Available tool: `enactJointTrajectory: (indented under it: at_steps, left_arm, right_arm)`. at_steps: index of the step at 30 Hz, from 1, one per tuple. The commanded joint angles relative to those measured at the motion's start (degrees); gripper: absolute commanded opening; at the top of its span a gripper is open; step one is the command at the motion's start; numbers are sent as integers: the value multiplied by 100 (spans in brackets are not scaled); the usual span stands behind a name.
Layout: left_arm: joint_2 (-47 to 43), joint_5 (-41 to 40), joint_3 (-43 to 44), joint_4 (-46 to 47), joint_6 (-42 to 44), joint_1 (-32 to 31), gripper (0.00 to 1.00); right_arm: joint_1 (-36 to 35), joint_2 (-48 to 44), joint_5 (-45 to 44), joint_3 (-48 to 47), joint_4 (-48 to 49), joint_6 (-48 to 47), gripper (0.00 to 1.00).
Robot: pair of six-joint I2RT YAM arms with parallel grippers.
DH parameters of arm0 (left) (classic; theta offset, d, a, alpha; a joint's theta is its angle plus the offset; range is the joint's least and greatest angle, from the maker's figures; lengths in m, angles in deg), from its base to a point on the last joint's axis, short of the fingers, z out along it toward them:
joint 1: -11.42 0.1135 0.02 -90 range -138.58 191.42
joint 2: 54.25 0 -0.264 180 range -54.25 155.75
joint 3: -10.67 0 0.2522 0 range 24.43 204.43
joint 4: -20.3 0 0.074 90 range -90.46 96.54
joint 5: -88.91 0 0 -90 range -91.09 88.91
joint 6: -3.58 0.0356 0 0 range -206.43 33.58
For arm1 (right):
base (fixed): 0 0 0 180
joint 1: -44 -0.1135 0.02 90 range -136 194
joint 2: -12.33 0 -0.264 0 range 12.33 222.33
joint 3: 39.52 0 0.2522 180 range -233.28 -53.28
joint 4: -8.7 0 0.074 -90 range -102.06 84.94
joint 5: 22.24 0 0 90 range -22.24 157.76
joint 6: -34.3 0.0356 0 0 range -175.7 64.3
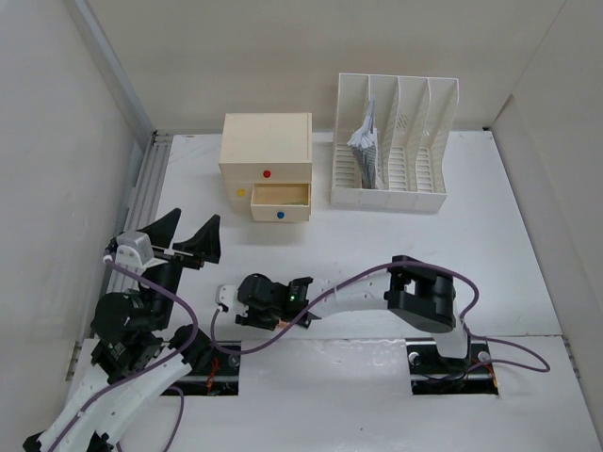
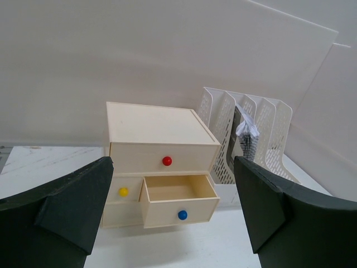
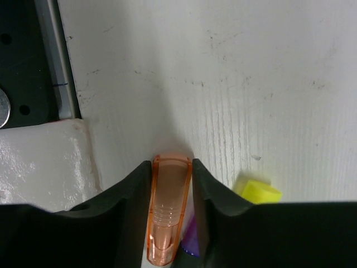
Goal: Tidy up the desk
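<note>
Nothing readable anywhere tbh. The papers (image 1: 366,141) in the rack (image 1: 415,184) have print, but it's way too small.

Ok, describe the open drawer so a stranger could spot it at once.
On the white desk, a cream wooden drawer box stands left of the slotted file rack. Its lower right drawer is pulled out and has a blue knob; the shut neighbours have red and yellow knobs.
</note>
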Motion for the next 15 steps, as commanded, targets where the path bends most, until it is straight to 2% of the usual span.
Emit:
enactJointTrajectory:
  at_steps: [1,2,6,10,15]
  left_arm:
    - [-108,44,3,317,84,-38,88]
    - [-108,44,3,317,84,-38,88]
    - [-108,44,3,317,84,-38,88]
    - [-108,44,3,317,84,-38,88]
    - [-108,44,3,317,84,-38,88]
  right_arm:
    - [37,378,-73,-6,-394,-116,35]
    - [37,431,-72,-6,-455,-116,25]
    - [37,370,129,-59,-456,-168,8]
    - [37,212,130,-251,-508,-326,1]
    - [37,-61,-386,-805,-649,-669,1]
